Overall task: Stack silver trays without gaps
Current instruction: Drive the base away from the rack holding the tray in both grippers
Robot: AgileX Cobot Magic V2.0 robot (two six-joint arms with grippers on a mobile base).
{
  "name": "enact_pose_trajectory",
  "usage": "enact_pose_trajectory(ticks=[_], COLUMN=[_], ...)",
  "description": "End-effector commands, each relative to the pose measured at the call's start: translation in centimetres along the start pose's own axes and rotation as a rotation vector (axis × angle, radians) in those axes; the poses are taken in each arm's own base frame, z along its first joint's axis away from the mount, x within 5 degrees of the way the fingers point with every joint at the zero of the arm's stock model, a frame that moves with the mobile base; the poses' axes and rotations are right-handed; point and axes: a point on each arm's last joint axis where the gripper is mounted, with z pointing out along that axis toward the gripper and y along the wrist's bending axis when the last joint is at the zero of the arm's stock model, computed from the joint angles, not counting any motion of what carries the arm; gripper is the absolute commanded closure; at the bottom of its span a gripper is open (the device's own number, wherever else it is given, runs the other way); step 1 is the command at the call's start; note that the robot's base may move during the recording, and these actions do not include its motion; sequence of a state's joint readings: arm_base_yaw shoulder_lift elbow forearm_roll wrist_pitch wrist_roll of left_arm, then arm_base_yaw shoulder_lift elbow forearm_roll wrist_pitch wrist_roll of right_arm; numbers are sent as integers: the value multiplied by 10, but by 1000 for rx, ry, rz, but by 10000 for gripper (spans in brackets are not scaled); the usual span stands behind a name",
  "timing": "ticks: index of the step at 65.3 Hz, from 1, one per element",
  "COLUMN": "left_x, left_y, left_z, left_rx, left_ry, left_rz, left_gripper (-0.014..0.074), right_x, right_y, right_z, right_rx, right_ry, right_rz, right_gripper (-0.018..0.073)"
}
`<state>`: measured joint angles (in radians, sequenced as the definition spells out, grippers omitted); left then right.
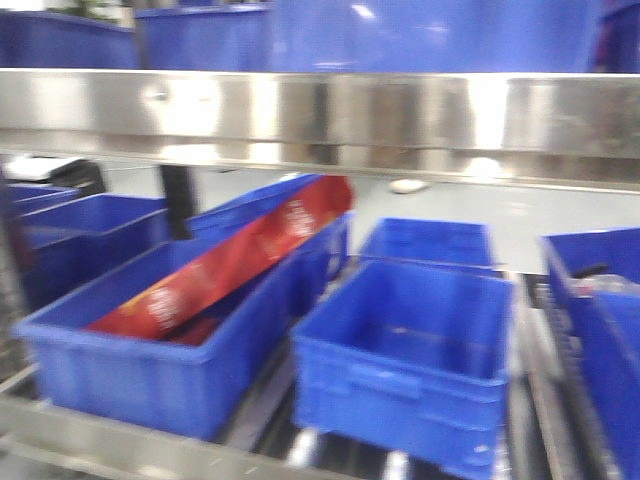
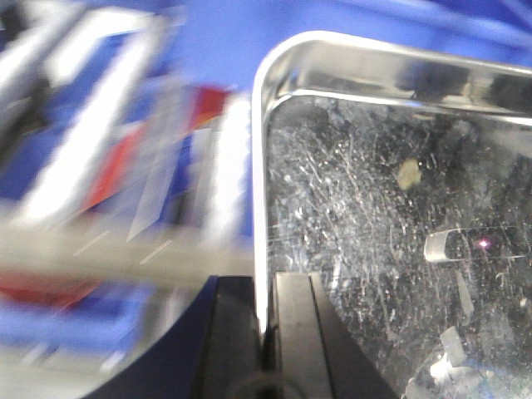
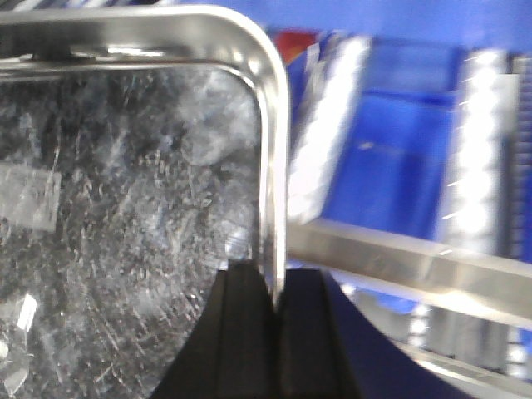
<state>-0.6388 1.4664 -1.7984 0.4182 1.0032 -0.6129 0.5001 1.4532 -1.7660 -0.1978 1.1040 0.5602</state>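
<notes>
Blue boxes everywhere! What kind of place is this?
Probably a warehouse or factory storeroom: rows of blue plastic bins, a long steel shelf rail overhead, and a well-scratched silver tray that looks used for work.

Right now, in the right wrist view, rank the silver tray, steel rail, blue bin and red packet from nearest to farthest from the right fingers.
1. silver tray: rim pinched in the right gripper fingers.
2. steel rail: just right, crossing below.
3. blue bin, upper right, and red packet, top edge: both beyond the rail, too close to call.
</notes>
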Motion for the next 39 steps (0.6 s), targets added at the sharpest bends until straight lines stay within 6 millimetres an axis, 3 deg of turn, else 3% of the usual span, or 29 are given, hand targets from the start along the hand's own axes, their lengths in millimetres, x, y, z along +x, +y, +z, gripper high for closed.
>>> enact_pose_trajectory(ticks=[1,39], left_x=[-7,-7], left_y=[-5,-5], left_z=[-10,-10], left_rx=[62,58], left_ry=[-68,-70], left_rz=[-8,-5], left_gripper=[613,613], right_x=[-5,-5], right_y=[3,3], right_z=[-6,-6], right_rx=[-38,-38], right_ry=[-47,-47], right_rz=[-7,-7], right_gripper=[627,627])
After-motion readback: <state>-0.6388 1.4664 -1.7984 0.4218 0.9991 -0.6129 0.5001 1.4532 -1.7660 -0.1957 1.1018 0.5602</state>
